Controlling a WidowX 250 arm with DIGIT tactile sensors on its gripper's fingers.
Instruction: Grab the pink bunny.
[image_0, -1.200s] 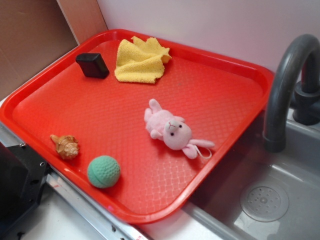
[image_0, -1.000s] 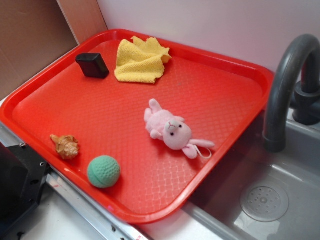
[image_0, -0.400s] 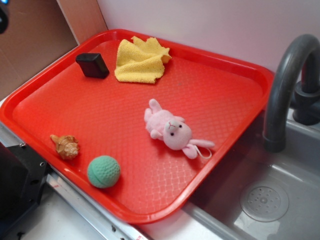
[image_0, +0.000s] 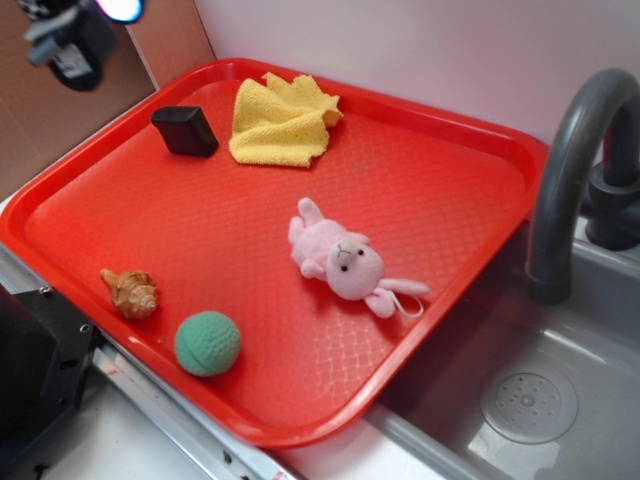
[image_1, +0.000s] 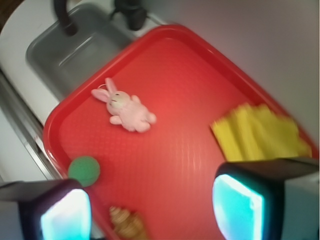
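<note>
**Desk:** Where does the claw (image_0: 75, 35) stand?

**Photographer:** High over the far left corner of the red tray (image_0: 440, 120), barely inside the exterior view and blurred. In the wrist view its two fingers (image_1: 237, 205) sit wide apart at the bottom of the picture, glowing pads facing one another, nothing between them.

**Desk:** And the pink bunny (image_0: 345, 262)?

**Photographer:** Well away from the claw, ahead of it and off to one side in the wrist view (image_1: 124, 106), lying flat on the tray near the edge that borders the sink (image_0: 540, 400). Its ears point toward the sink, and a thin white loop trails from them.

**Desk:** What would a good grab call for?

**Photographer:** By this reading, the reach has only begun. The claw should travel across the tray until the bunny sits centred between the open fingers, then descend straight down. Closing across the narrow width of the plump body, not along its length, looks safest; the ears and loop are too thin to hold.

**Desk:** Anything in the way?

**Photographer:** Little. The green ball (image_0: 207, 343) and the seashell (image_0: 130, 292) lie clear of the bunny. The yellow cloth (image_0: 282, 120) and black block (image_0: 185, 130) sit close beneath the claw, so height should be kept while crossing them.
</note>
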